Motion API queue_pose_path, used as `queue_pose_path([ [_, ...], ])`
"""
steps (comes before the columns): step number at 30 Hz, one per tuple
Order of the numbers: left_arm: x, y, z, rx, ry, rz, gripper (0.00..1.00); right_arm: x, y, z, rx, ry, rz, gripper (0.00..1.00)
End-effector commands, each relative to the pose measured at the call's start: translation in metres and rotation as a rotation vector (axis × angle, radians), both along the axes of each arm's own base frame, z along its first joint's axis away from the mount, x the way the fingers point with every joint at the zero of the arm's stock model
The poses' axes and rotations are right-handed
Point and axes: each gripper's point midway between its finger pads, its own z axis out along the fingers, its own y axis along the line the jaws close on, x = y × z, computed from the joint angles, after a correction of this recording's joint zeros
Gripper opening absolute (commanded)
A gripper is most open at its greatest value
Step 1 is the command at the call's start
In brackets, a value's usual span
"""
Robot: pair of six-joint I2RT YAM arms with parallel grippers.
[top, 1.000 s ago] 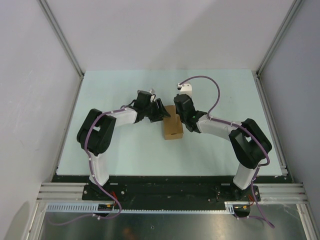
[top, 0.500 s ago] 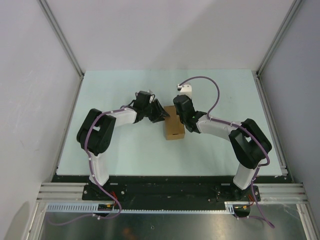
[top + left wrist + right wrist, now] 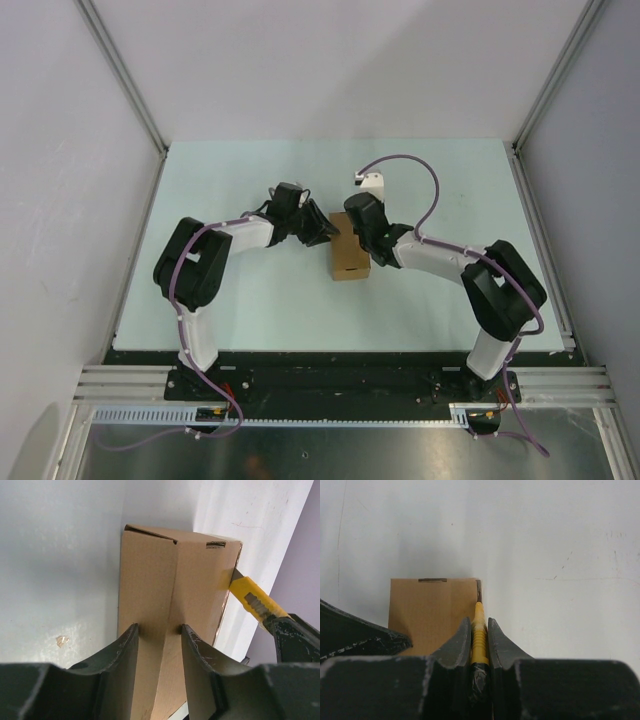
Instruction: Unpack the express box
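The express box [image 3: 348, 262] is a brown carton lying flat mid-table, its lid down. My left gripper [image 3: 322, 233] reaches in from the left. In the left wrist view, the left gripper [image 3: 159, 629] has the box [image 3: 150, 580] between its fingers, pressing on its upper left edge. My right gripper [image 3: 361, 238] is at the box's right side. In the right wrist view, the right gripper [image 3: 479, 622] is shut on a yellow utility knife [image 3: 478, 614]. The knife's blade tip lies along the right top edge of the box [image 3: 430, 615]. The knife [image 3: 252, 602] also shows in the left wrist view.
The pale green table mat [image 3: 250, 300] is walled by white panels on the left, back and right, with metal posts [image 3: 125, 80] at the corners. A purple cable [image 3: 425, 180] loops above the right arm. A small scrap [image 3: 62, 640] lies left of the box.
My left gripper has narrowed its jaws and closed in on the box's left edge. The right gripper with the knife has shifted slightly along the box's right edge.
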Motion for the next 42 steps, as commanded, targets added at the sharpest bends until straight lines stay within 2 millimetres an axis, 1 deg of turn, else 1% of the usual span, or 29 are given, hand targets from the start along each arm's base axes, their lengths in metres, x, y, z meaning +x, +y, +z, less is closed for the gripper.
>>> queue_pose_path([
  [1,-0.011,0.016,-0.029,0.074,0.106,0.065,0.41,-0.012,-0.007,0.017,0.005,0.011,-0.027,0.0],
  [2,-0.011,0.016,-0.03,0.075,0.11,0.068,0.41,-0.013,-0.006,0.021,0.012,0.007,-0.024,0.0],
  [5,-0.013,0.017,-0.033,0.076,0.129,0.079,0.4,-0.02,-0.005,0.021,0.011,0.021,-0.019,0.0],
  [11,-0.015,0.019,-0.038,0.08,0.15,0.09,0.4,-0.033,-0.006,0.013,0.002,0.074,-0.013,0.0],
  [14,-0.016,0.018,-0.04,0.079,0.157,0.088,0.4,-0.041,-0.007,0.003,-0.005,0.115,0.003,0.0],
  [16,-0.016,0.018,-0.038,0.079,0.154,0.089,0.4,-0.046,-0.007,0.003,0.009,0.122,0.01,0.0],
  [17,-0.016,0.018,-0.039,0.079,0.155,0.089,0.4,-0.05,-0.008,-0.001,0.01,0.134,0.016,0.0],
  [23,-0.017,0.018,-0.04,0.079,0.164,0.093,0.39,-0.066,-0.011,0.008,0.049,0.156,0.015,0.0],
  [24,-0.016,0.019,-0.04,0.08,0.162,0.097,0.39,-0.07,-0.013,0.007,0.045,0.173,0.012,0.0],
  [26,-0.017,0.02,-0.04,0.086,0.163,0.103,0.39,-0.075,-0.012,0.012,0.067,0.182,0.02,0.0],
  [28,-0.017,0.022,-0.04,0.091,0.165,0.113,0.39,-0.08,-0.014,0.009,0.071,0.207,0.018,0.0],
  [33,-0.018,0.02,-0.042,0.081,0.181,0.115,0.39,-0.091,-0.011,-0.001,0.046,0.246,0.031,0.0],
  [38,-0.02,0.021,-0.043,0.084,0.184,0.112,0.39,-0.098,-0.01,-0.004,0.049,0.259,0.03,0.0],
  [42,-0.021,0.022,-0.044,0.089,0.185,0.116,0.39,-0.108,-0.01,-0.004,0.047,0.276,0.031,0.0],
])
